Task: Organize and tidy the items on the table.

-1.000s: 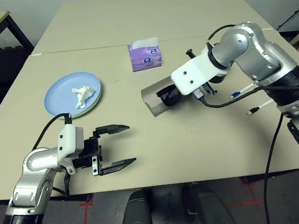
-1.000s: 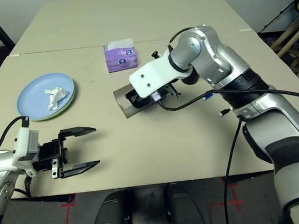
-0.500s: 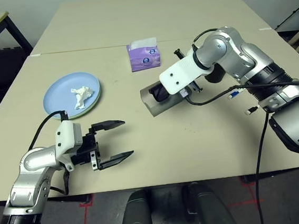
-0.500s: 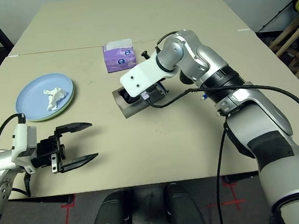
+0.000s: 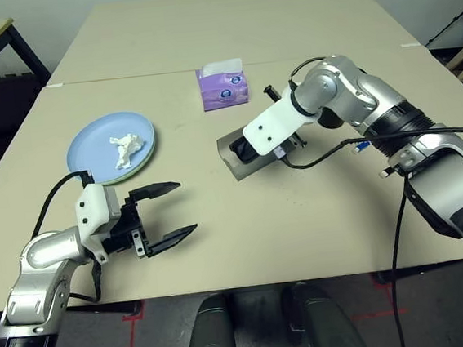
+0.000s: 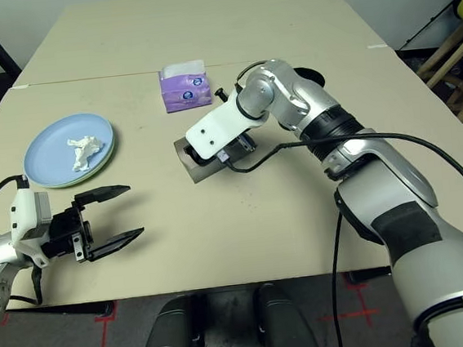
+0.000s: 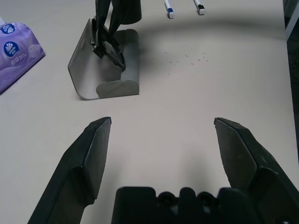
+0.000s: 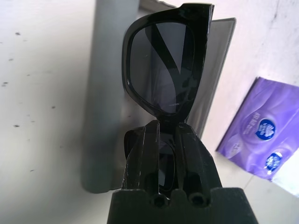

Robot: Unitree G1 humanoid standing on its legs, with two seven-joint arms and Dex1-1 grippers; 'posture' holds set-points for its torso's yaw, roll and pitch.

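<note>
- Right gripper (image 8: 163,154) was clenched on the black sunglasses (image 8: 163,65), hovering just over the open grey glasses case (image 5: 238,158), seemingly not yet inside.
- Lowering them level should avoid snagging the case's raised lid.
- Left gripper (image 5: 166,213) hung released, well apart from the case.

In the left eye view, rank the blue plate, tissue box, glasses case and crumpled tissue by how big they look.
1. Blue plate, clearly largest.
2. Glasses case and tissue box: about alike; the case is partly hidden behind the right gripper, so I won't rank them.
3. Crumpled tissue, smallest.
</note>
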